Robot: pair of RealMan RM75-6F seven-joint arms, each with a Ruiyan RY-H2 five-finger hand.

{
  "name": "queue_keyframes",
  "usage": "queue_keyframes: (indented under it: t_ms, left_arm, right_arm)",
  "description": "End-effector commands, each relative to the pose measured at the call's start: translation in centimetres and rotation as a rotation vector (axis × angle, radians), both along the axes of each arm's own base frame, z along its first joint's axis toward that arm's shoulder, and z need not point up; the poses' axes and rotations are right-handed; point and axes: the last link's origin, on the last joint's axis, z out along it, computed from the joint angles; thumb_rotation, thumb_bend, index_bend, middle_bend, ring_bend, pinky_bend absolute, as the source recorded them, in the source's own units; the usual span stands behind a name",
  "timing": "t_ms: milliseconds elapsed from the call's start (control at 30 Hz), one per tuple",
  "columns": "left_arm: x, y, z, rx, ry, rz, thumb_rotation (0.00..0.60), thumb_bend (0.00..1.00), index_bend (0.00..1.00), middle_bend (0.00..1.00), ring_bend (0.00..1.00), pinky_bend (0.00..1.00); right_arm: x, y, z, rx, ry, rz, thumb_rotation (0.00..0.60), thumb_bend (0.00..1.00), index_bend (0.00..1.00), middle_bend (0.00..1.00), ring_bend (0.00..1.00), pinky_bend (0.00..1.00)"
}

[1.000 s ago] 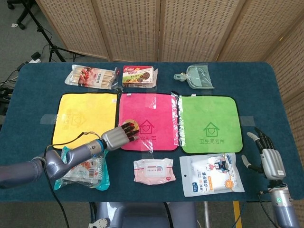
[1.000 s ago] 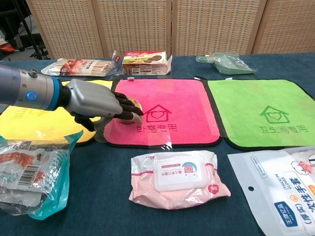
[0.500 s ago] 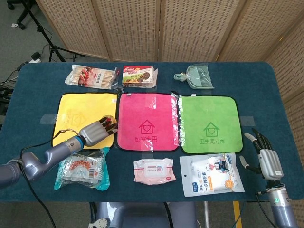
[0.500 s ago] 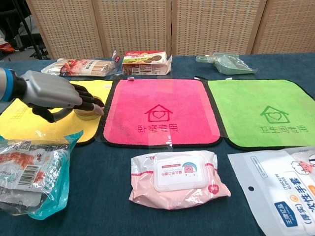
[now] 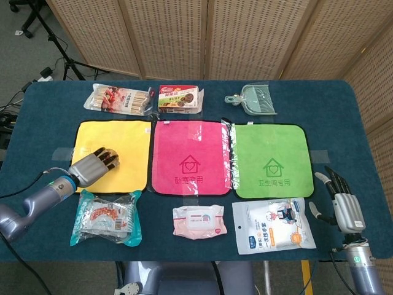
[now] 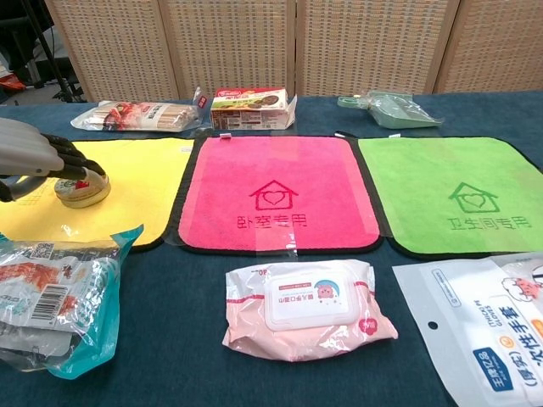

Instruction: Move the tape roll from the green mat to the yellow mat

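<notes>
My left hand [image 5: 92, 167] is over the yellow mat [image 5: 116, 136], near its middle, and holds the tape roll [image 6: 82, 192], a small tan roll. In the chest view its dark fingers [image 6: 68, 159] curl over the roll's top, and the roll sits low on the yellow mat [image 6: 140, 182]. From the head camera the roll is mostly hidden under the fingers. The green mat [image 5: 268, 161] at the right is bare. My right hand [image 5: 344, 208] hangs over the table's right front part, fingers apart and holding nothing.
A pink mat [image 5: 189, 157] lies between the two mats. A snack bag [image 5: 104, 216], a wipes pack [image 5: 198, 221] and a white pouch [image 5: 273, 225] line the front edge. A stick packet [image 5: 120, 98], a biscuit box [image 5: 178, 98] and a dustpan [image 5: 252, 100] sit at the back.
My left hand has carried the tape roll leftward from the pink mat, across the yellow mat's right edge, to the yellow mat's middle. The right hand barely shifted.
</notes>
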Motion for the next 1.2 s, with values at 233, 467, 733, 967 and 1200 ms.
queue_keyframes:
  t_ms: [233, 467, 733, 967, 1200]
  left_arm:
    - [-2.3, -0.4, 3.2, 0.184, -0.130, 0.076, 0.600, 0.60, 0.08, 0.00, 0.00, 0.00]
    - [-1.9, -1.4, 2.5, 0.448, -0.614, 0.147, 0.600, 0.21, 0.08, 0.00, 0.00, 0.00]
    - [-4.0, -8.4, 1.5, 0.569, -0.666, 0.059, 0.600, 0.17, 0.08, 0.00, 0.00, 0.00]
    - [-6.2, -14.3, 0.9, 0.602, -0.653, 0.145, 0.600, 0.17, 0.07, 0.00, 0.00, 0.00]
    - [-7.2, -17.2, 0.8, 0.643, -0.680, 0.196, 0.600, 0.18, 0.07, 0.00, 0.00, 0.00]
  right_arm:
    - [0.2, 0.1, 0.1, -0.003, 0.002, 0.006, 0.600, 0.38, 0.15, 0.04, 0.00, 0.07]
    - [0.7, 0.5, 0.3, -0.002, 0.035, 0.025, 0.600, 0.36, 0.15, 0.03, 0.00, 0.07]
    - [0.7, 0.8, 1.0, -0.079, 0.233, 0.041, 0.600, 0.36, 0.15, 0.01, 0.00, 0.07]
    - [1.5, 1.3, 1.2, -0.078, 0.245, 0.064, 0.600, 0.36, 0.15, 0.01, 0.00, 0.07]
    - [2.1, 1.9, 1.2, -0.056, 0.240, 0.078, 0.600, 0.36, 0.15, 0.01, 0.00, 0.07]
